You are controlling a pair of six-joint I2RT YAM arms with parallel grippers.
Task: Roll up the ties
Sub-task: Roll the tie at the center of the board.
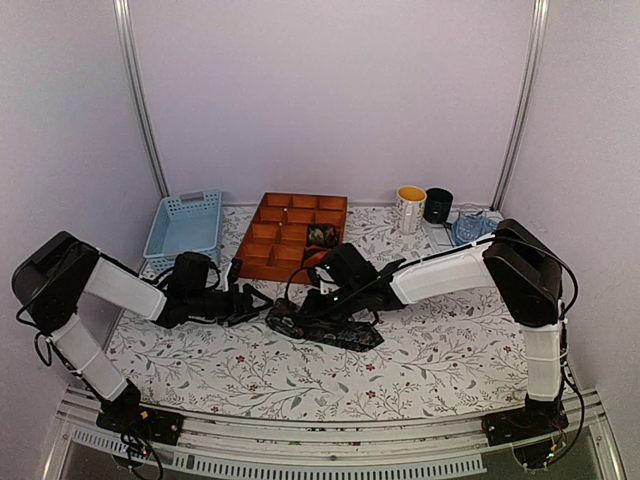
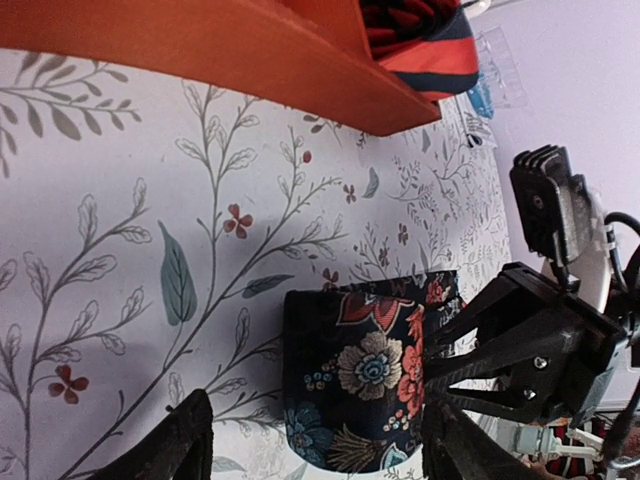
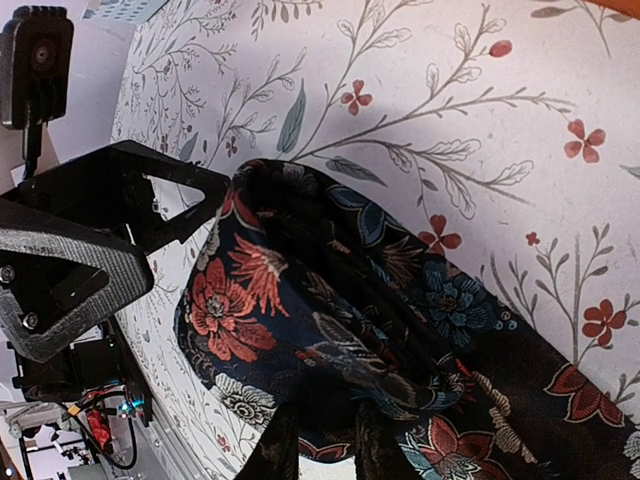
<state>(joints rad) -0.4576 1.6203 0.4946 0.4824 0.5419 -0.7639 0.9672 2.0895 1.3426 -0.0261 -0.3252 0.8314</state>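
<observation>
**A:** At the middle of the table (image 1: 450, 360), between the two arms, is that the piece being worked?

**B:** Yes. The floral tie (image 1: 338, 328) lies there in a dark heap, just in front of the orange tray (image 1: 248, 238). It is folded over itself rather than properly coiled.

**A:** Who has hold of it?

**B:** The right gripper (image 3: 320, 455). Its jaws are nearly together with a fold of the cloth pinched between them, and the fabric humps up beyond the fingers. I judge that hump to be the start of a roll, held so the turn does not spring flat.

**A:** And the left gripper (image 2: 310, 445)?

**B:** Wide open, gripping nothing. Its two fingers stand either side of the tie's blunt end, low over the table, facing the other gripper. Likely it is set there to fence the end in, or to take it over next.

**A:** Anything finished?

**B:** A red-and-black tie (image 2: 420, 35) sits at a corner of the tray, seemingly bundled, so that appears to be where rolls go. How tight the floral one is, I cannot tell.
</observation>
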